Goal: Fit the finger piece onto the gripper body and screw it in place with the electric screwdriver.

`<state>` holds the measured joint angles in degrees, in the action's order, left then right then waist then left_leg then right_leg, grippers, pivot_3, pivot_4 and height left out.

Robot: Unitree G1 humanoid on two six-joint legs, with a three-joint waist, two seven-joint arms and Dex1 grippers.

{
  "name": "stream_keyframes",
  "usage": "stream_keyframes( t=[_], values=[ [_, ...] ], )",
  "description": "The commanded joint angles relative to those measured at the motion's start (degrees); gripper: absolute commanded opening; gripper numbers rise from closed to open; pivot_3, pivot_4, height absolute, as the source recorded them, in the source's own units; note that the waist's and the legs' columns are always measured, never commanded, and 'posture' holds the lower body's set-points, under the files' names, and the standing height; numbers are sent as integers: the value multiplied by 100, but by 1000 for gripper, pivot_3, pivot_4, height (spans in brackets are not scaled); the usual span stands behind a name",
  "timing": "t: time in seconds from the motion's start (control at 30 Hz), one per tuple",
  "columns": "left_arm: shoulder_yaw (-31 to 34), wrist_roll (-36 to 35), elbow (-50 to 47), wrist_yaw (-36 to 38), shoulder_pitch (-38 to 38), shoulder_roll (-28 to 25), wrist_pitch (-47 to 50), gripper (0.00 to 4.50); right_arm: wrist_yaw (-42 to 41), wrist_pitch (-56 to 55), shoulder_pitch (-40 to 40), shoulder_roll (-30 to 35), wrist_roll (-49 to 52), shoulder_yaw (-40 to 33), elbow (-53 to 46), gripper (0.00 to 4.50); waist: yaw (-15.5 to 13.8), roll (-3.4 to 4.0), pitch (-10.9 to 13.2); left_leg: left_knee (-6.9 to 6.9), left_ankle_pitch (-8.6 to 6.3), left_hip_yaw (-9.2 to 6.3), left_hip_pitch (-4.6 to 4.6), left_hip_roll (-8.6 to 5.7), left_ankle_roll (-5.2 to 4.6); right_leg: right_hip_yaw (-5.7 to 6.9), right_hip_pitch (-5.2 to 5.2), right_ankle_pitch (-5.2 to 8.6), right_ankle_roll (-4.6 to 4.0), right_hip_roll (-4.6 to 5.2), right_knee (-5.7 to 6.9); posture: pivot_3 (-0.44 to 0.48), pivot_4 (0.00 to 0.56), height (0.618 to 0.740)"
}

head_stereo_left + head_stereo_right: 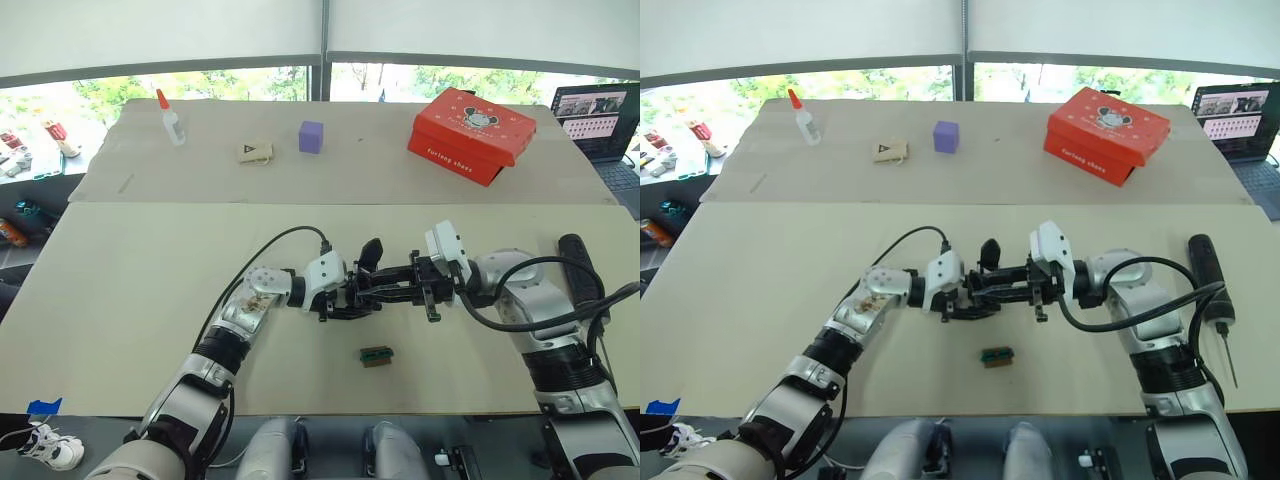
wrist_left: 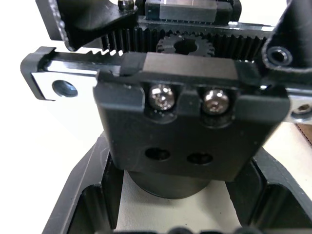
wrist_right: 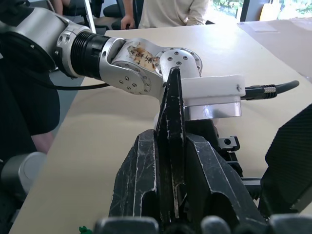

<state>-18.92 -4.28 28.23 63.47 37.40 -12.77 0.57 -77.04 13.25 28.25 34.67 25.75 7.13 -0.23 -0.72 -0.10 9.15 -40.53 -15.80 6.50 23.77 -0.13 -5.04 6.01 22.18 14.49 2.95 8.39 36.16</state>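
Mid-table, my left gripper (image 1: 338,300) is shut on the gripper body (image 2: 190,122), a black assembly with a round base, a toothed rack and two silver screws; its pointed finger (image 1: 370,253) sticks up. My right gripper (image 1: 385,287) comes in from the right, shut on the finger piece (image 3: 173,126), a thin black wedge pointing toward the left wrist. The wedge tip sits right at the gripper body; whether they touch I cannot tell. The electric screwdriver (image 1: 1204,270) lies on the table at the right, beyond my right arm, its thin bit (image 1: 1227,358) pointing toward me.
A small green-and-brown block (image 1: 376,355) lies just in front of the grippers. On the far table stand a red box (image 1: 472,133), a purple cube (image 1: 311,136), a tan card (image 1: 256,152) and a glue bottle (image 1: 172,120). A laptop (image 1: 600,115) is far right. A person (image 3: 170,12) sits off the table's left end.
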Motion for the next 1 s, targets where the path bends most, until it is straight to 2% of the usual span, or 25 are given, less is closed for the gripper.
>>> stream_keyframes(
  t=[0.03, 0.4, 0.63, 0.83, 1.0],
  values=[
    [89, -14, -222, -52, -56, -72, 52, 2323, -118, -151, -116, 89, -228, 104, 244, 321, 2, -2, -1, 0, 0, 0, 0, 0, 0, 0, 0, 0, 0, 0, 0, 0, 150, 740],
    [41, -11, -418, -61, -224, -119, 100, 2323, -533, 162, 3, 182, -254, 397, 725, 321, 5, -4, -6, 0, 0, 0, -1, 2, 0, 0, 0, 0, 0, 0, -1, 0, 150, 740],
    [22, -15, -474, -60, -250, -162, 129, 2323, -465, -306, 55, -69, -515, 484, 1291, 321, 20, -24, -45, 7, 0, -1, -13, 5, 0, 0, -8, 0, 0, -3, -4, 0, 150, 740],
    [49, -16, -431, -103, -175, -158, 145, 2323, -157, -200, -239, 138, -608, 387, 990, 321, 24, -23, -52, 16, -1, 1, -38, 8, 1, -3, -24, 0, -1, -2, -4, 0, 150, 740],
    [77, -13, -315, -125, -100, -146, 101, 2323, -332, -145, -23, 325, -884, 765, 1089, 321, 24, -23, -54, 17, -1, 1, -40, 8, 2, -6, -25, 0, -1, -1, -7, 0, 150, 740]
  ],
)
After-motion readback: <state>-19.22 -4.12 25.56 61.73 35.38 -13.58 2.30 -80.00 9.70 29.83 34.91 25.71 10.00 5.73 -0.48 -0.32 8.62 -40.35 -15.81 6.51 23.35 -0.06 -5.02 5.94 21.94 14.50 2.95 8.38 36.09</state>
